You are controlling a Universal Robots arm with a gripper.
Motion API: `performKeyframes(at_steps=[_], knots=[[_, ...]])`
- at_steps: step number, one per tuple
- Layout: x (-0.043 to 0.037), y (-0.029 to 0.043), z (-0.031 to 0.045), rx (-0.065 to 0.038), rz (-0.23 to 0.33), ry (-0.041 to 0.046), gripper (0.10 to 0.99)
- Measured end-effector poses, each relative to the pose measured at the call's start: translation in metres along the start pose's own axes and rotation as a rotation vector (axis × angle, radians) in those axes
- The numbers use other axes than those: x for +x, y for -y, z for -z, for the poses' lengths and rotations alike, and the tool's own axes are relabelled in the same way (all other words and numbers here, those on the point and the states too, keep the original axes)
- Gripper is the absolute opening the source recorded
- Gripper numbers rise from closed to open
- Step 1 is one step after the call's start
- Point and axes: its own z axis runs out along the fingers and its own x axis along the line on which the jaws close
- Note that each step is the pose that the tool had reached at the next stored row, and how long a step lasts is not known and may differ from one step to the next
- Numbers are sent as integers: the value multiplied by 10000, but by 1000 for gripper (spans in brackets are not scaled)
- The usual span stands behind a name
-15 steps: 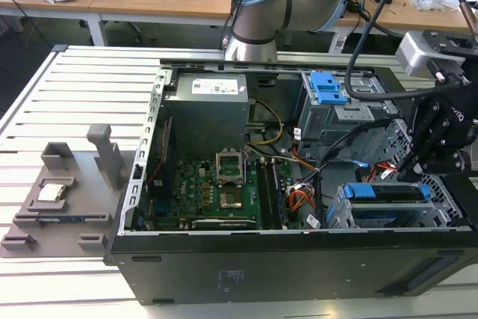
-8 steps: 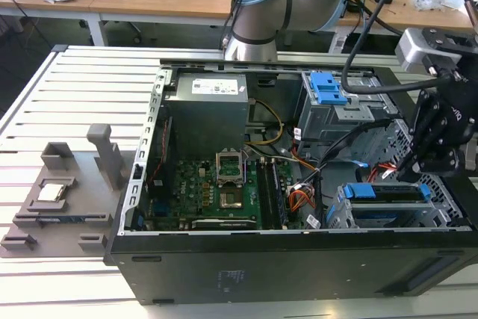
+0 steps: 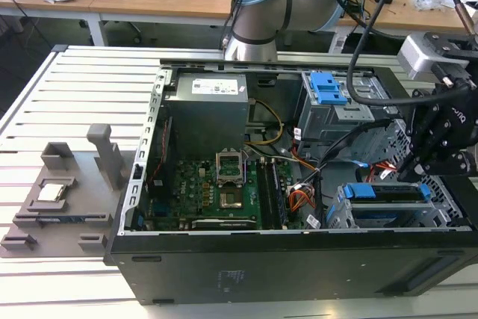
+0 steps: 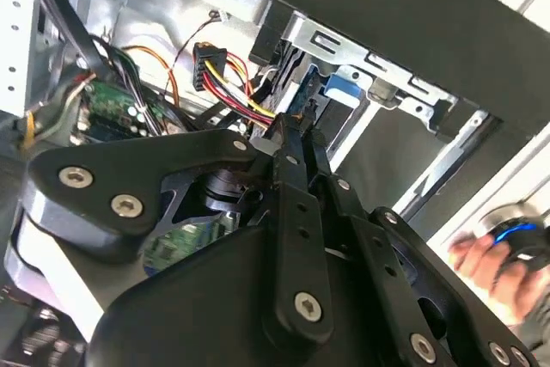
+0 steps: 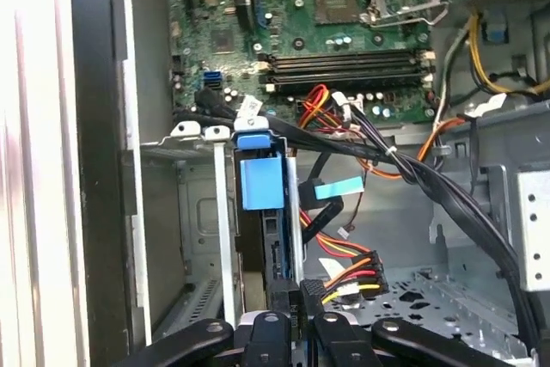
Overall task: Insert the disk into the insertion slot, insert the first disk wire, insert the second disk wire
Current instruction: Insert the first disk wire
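Seeing disk [image 5: 260,182] seated in the insertion slot [image 5: 185,212], blue carrier tab at the cage mouth. In the exterior view, sits in the case [image 3: 261,267] corner on that view's right. Gripper [image 5: 292,320] right at the disk's exposed end, fingers [image 5: 268,333] pinching 1 black plug [image 5: 298,294] trailing red, yellow and black wires [image 5: 352,274]. Plug seating in the disk: can't tell. Motherboard [image 5: 344,6] just beyond the slot. Grey tray [image 3: 45,207] with 1 chip [image 3: 51,192] well apart, on the exterior view's left.
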Motion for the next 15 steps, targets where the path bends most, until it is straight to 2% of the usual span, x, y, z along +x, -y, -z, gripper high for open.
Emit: performKeyframes(at_steps=[5,7,10,12,15], knots=[[0,-8,-1,1,30,0,169],[9,-85,-5,1,31,2,169],[10,-89,-6,2,47,0,169],[43,-88,-21,0,83,47,169],[43,-82,-35,1,130,49,169]])
